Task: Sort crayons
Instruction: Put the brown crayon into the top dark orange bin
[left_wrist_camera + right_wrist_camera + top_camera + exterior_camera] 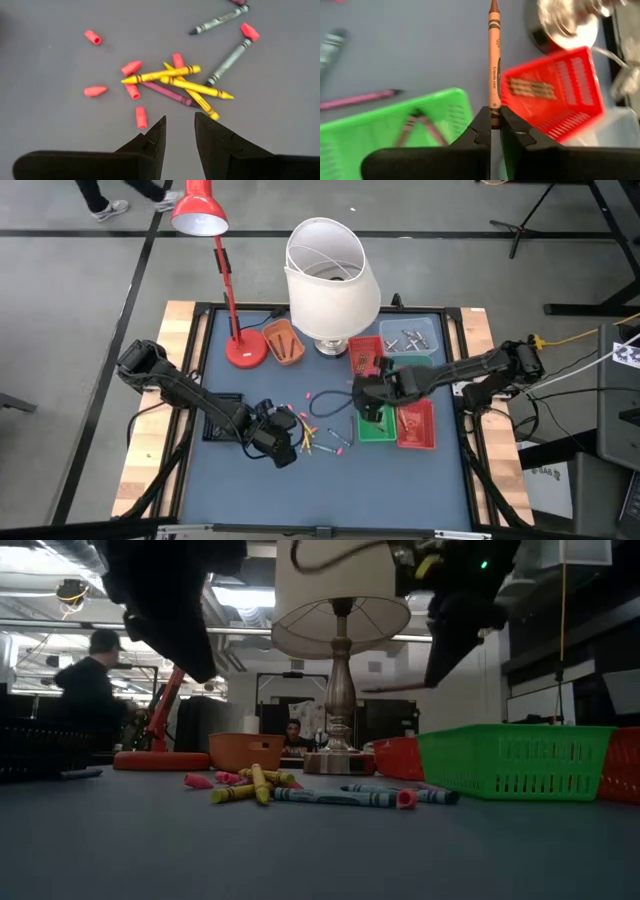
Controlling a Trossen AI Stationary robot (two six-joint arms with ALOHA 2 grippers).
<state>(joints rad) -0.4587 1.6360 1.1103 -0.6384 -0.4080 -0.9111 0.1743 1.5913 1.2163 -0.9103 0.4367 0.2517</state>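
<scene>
Basically right gripper [495, 131] was clamped on a brown crayon [494, 60] by its butt end, long axis running straight out past the fingertips, with the green tray [395, 130] and red tray [555, 97] flanking it just below, left gripper [179, 136] part-open, empty, over the loose yellow crayons [185, 85].

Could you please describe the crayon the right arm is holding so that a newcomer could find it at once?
Start at the big white lampshade and drop to the green plastic mesh tray in front of it. Above that tray the right pincer grips a brown paper-wrapped crayon, the only crayon off the table.
</scene>
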